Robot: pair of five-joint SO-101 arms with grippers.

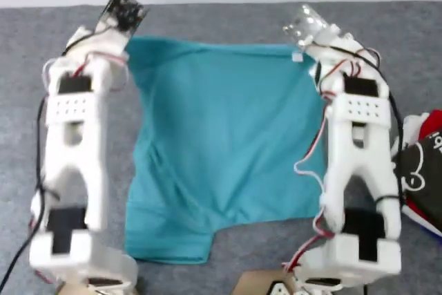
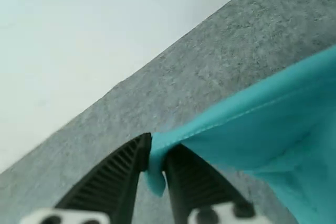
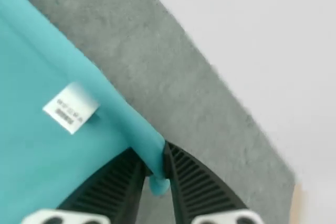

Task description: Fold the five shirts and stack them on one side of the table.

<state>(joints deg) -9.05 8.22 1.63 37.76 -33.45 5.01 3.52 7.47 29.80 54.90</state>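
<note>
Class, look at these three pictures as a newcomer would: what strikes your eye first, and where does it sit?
A teal shirt lies spread over the grey table between the two white arms. The left gripper and the right gripper are each shut on one far corner of it, and a white label shows near the right one. A heap of red, black and white clothes sits at the table's right edge.

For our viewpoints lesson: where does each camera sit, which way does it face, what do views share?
High view: above the table, looking down on both arms and the shirt.
Left wrist view: on the left arm, facing along its jaws pinching a shirt corner.
Right wrist view: likewise, by the label.
Shared: the shirt.
</note>
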